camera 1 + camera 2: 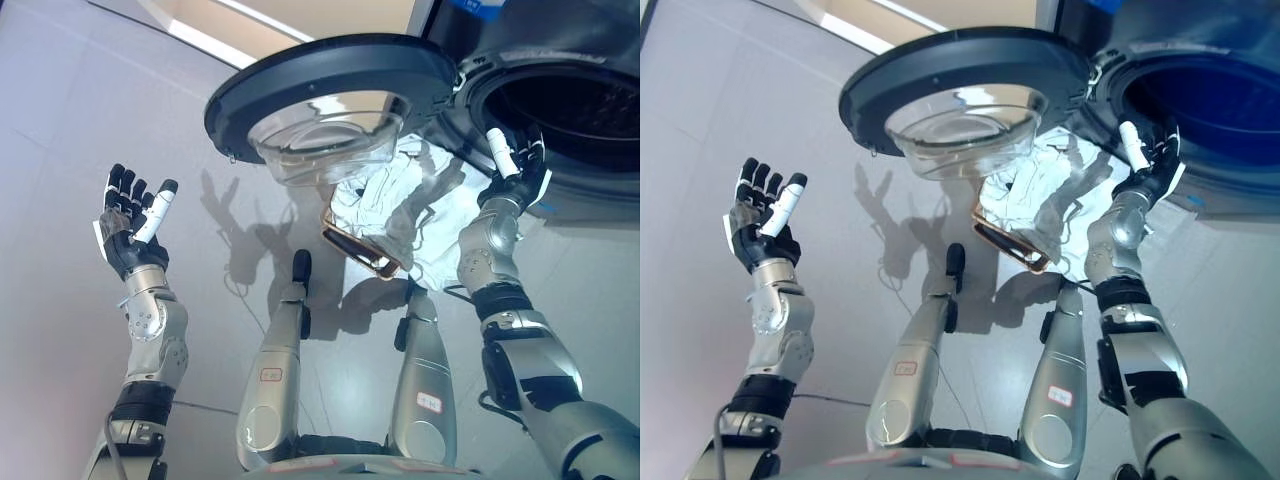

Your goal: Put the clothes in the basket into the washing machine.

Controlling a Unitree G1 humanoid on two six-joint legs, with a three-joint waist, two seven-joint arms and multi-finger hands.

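Left hand (133, 220) is raised over bare floor (70, 120), fingers spread wide, holding nothing, well apart from everything. Centre: open washer door (330, 95) overhangs the basket (362, 250), hiding part of the white clothes (395, 195) inside. Right hand (517, 165), fingers straight and empty, is at the drum opening (575, 110), whose far rim is cut off.

Right hand (1152, 168) at washing machine (1200, 110) drum; left hand (762, 222) raised, empty.
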